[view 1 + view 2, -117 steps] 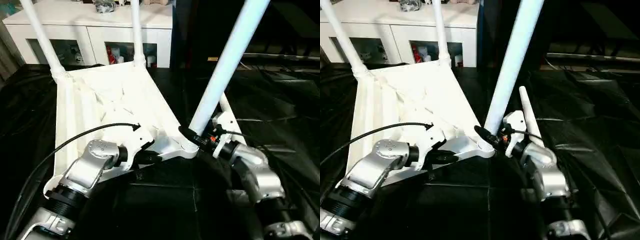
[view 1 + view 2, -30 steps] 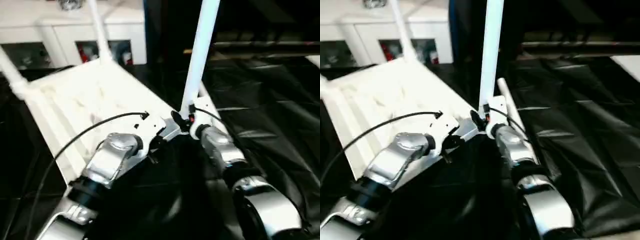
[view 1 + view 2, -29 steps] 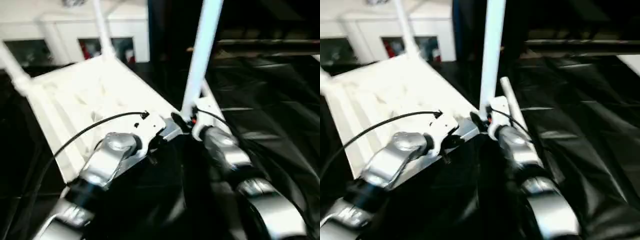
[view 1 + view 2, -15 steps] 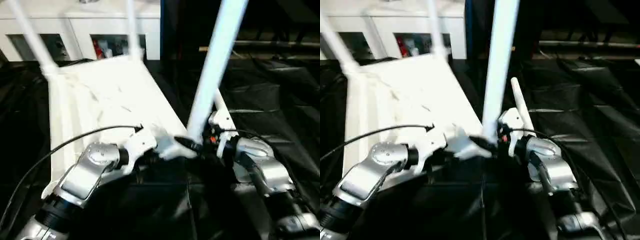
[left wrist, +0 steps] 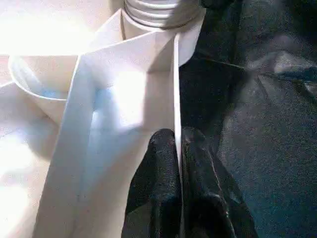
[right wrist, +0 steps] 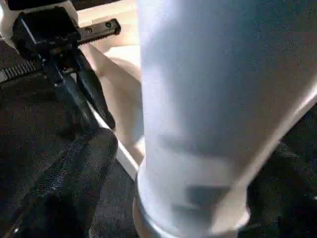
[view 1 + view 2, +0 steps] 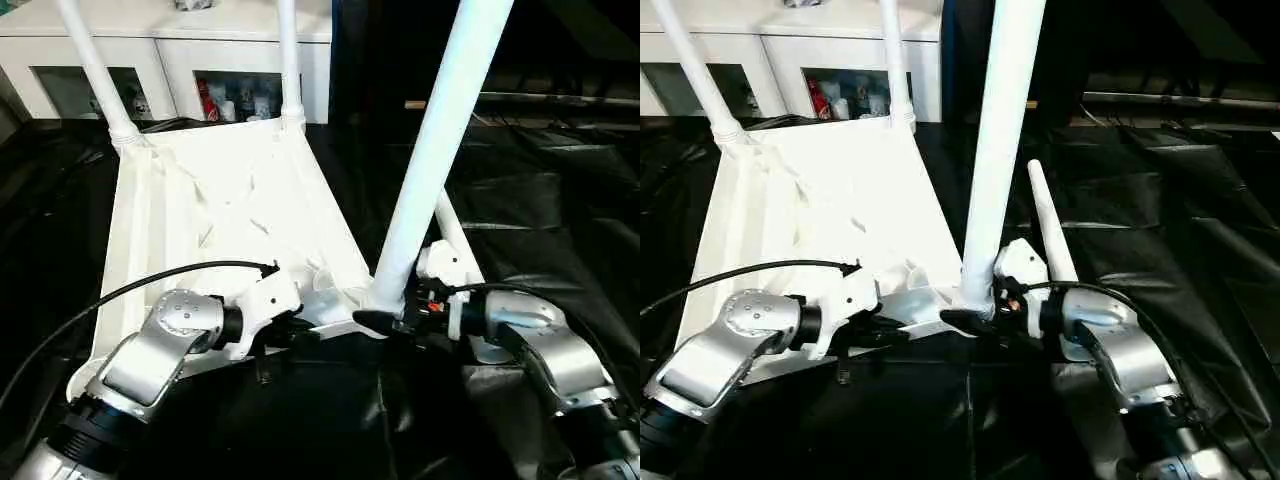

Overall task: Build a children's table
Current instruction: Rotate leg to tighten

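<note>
The white tabletop (image 7: 230, 200) lies upside down on a black sheet, ribbed side up. Two legs (image 7: 90, 60) (image 7: 288, 60) stand in its far corner sockets. A third leg (image 7: 430, 150) rises, leaning right, from the near right socket. A loose leg (image 7: 1050, 230) lies on the sheet behind my right wrist. My left gripper (image 5: 177, 144) is shut on the thin near rim of the tabletop, just left of that socket. My right gripper (image 6: 193, 163) stands open around the base of the third leg, with a gap between one finger (image 6: 84, 168) and the tube.
A white cabinet (image 7: 180, 30) with glass doors stands behind the tabletop. The crinkled black sheet (image 7: 540, 200) covers the floor all around. A black cable (image 7: 130, 290) loops from my left wrist over the tabletop's near left part.
The head camera has swung, so the whole picture has shifted. My right gripper's fingers have spread wider around the leg base. The left gripper keeps its hold on the rim.
</note>
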Tool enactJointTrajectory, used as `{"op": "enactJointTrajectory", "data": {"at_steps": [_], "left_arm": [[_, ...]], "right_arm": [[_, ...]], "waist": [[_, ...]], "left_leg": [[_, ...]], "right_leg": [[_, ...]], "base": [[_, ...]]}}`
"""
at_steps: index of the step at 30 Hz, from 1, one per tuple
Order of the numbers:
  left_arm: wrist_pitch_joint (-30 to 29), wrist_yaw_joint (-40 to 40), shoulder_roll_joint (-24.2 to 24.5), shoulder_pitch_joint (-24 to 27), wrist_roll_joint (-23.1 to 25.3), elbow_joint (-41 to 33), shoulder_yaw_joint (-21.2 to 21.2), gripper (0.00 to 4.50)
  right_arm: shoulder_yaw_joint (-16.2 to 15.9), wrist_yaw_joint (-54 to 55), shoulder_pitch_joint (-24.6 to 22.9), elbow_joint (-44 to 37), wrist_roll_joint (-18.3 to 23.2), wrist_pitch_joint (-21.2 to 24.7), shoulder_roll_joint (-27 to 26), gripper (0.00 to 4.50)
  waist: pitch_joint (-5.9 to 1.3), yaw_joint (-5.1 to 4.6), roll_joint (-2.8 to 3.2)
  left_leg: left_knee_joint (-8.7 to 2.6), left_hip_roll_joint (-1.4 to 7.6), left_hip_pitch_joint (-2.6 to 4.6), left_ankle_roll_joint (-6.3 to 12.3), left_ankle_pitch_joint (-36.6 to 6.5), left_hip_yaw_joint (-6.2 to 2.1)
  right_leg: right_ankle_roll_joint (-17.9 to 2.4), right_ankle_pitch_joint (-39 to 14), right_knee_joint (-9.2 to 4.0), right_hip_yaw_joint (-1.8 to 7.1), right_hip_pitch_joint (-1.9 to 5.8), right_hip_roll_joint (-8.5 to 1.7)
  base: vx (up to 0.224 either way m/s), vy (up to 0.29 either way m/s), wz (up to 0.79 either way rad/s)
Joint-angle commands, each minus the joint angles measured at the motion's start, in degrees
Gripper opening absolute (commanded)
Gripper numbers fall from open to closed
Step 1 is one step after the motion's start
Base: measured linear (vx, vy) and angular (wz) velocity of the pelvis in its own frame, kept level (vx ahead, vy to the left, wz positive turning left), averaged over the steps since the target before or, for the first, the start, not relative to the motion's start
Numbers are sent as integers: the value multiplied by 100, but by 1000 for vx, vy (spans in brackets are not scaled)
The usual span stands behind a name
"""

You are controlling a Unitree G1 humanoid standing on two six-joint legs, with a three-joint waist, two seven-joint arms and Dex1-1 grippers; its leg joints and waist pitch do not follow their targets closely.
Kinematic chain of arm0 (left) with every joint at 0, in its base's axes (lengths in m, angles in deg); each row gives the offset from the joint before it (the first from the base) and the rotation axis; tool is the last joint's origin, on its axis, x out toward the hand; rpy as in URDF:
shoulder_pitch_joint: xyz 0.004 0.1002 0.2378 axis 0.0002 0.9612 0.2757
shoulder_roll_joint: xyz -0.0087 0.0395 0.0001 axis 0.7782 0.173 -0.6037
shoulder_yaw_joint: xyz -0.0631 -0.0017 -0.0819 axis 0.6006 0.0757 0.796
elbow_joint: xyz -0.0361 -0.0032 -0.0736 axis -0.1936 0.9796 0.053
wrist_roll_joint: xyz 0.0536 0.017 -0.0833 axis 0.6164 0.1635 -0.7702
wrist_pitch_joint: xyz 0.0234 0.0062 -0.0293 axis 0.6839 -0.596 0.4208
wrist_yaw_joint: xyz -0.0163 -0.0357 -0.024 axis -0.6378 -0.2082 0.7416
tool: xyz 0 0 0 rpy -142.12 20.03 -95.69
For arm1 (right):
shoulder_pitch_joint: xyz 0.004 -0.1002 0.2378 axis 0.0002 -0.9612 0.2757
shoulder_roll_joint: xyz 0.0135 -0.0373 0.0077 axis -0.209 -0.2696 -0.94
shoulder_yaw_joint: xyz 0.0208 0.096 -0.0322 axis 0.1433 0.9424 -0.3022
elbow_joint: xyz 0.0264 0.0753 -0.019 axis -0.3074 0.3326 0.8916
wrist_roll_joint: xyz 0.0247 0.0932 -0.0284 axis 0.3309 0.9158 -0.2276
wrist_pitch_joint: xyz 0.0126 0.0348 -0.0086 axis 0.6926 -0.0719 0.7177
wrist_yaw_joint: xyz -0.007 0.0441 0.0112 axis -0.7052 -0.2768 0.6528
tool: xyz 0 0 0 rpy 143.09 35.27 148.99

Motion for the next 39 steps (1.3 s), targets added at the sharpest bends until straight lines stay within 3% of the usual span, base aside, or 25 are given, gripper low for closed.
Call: {"op": "enactJointTrajectory", "data": {"at_steps": [1, 9, 22, 28, 33, 37, 39], "left_arm": [[201, 36, -1, -195, -171, -94, 206, 0], [238, 62, -4, -192, -178, -61, 203, 0], [302, 112, 13, -218, -160, 6, 173, 0], [327, 114, 21, -206, -152, 41, 172, 0], [264, -44, -130, -188, -189, 123, 222, 0], [2, -779, -648, -392, -80, 590, 353, 0], [-190, -1548, -1114, -639, 132, 1091, 425, 0]], "right_arm": [[-30, 26, -35, 3, -108, -15, 88, 408], [46, 133, -74, 106, -135, -31, 12, 408], [-19, 198, -43, 319, -242, -209, -154, 295], [41, 257, -76, 431, -234, -245, -228, 278], [338, 848, -21, 1007, -183, -123, -559, 276], [700, 2240, 317, 2028, -366, -187, -1122, 275], [976, 3467, 691, 2813, -493, -209, -1528, 275]], "waist": [[-419, -2, -73], [-430, -4, -62], [-445, 6, -54], [-449, 3, -50], [-430, -17, -35], [-353, -127, -37], [-330, -199, -30]], "left_leg": [[-434, 315, 78, 295, -1046, -92], [-410, 310, 68, 340, -917, -89], [-391, 308, 79, 325, -883, -90], [-382, 302, 75, 340, -861, -89], [-407, 298, 71, 232, -1062, -104], [-459, 279, 128, -25, -1738, -126], [-445, 248, 196, -171, -2083, -155]], "right_leg": [[-972, -1560, -441, 338, 315, -380], [-1074, -1350, -411, 328, 331, -370], [-1111, -1268, -388, 326, 339, -364], [-1150, -1206, -380, 321, 344, -365], [-1067, -1602, -419, 315, 349, -378], [-834, -2623, -548, 288, 309, -388], [-622, -3326, -645, 235, 281, -412]], "base": [[0, 0, 0], [0, 0, 0], [0, 0, 0], [0, 0, 0], [0, 0, 0], [0, 0, 0], [-28, 3, -3]]}}
